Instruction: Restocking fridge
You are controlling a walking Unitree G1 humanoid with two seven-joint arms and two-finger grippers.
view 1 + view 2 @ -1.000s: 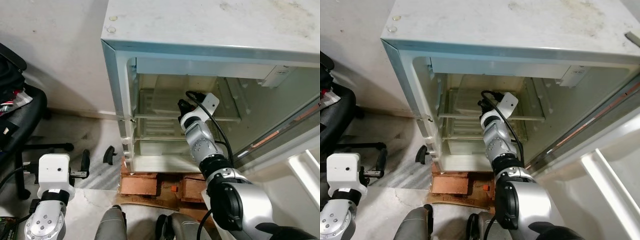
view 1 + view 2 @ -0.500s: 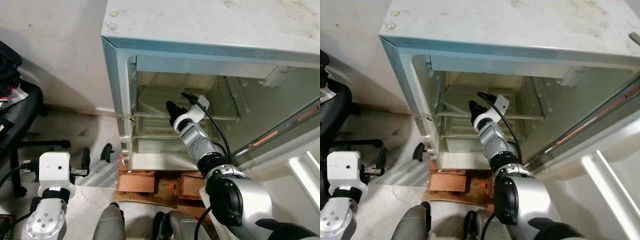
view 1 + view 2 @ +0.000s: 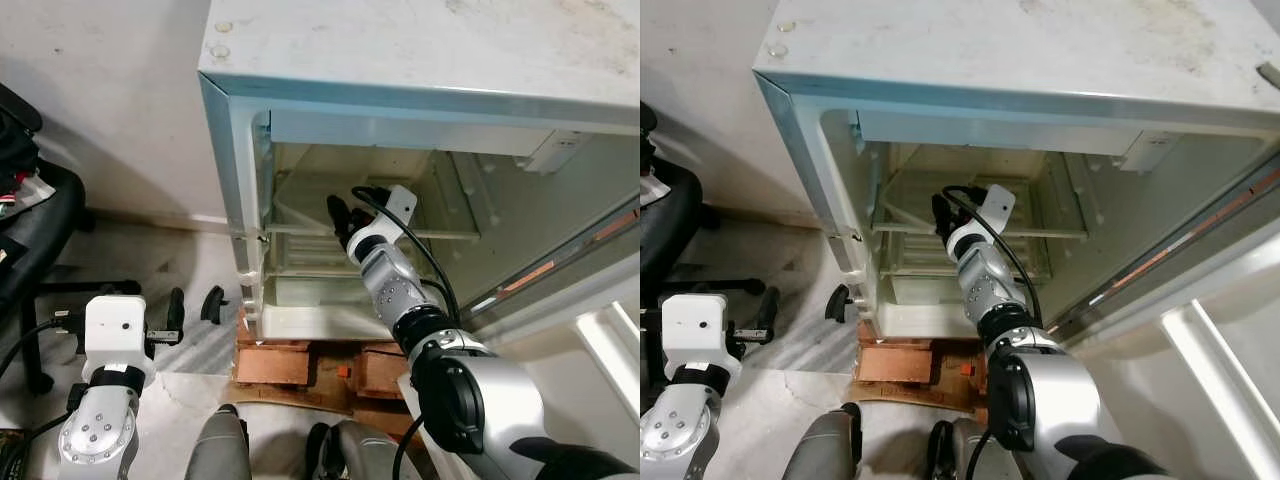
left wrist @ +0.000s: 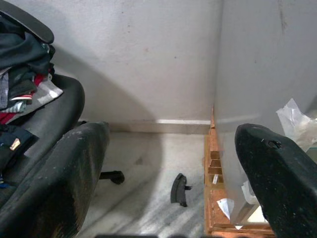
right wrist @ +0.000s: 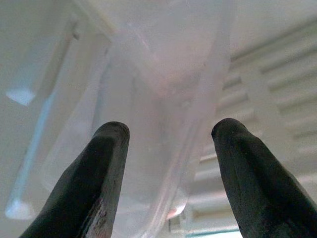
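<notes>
The open fridge (image 3: 420,60) stands on wooden blocks (image 3: 285,365) against the wall, its clear shelf (image 3: 310,205) across the upper interior. The right gripper (image 3: 340,215) reaches inside at that shelf's front edge, jaws released with clear plastic between them. The left gripper (image 4: 171,163) hangs low beside the fridge, jaws released, near a black office chair (image 3: 30,235).

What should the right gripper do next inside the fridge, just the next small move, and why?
Probably ease the right gripper back out and leave the clear plastic tray on the shelf. Its fingers stand open, and in the right wrist view the tray's edge runs between them, not gripped. In the head views the arm already reaches into the open fridge at the shelf.
</notes>
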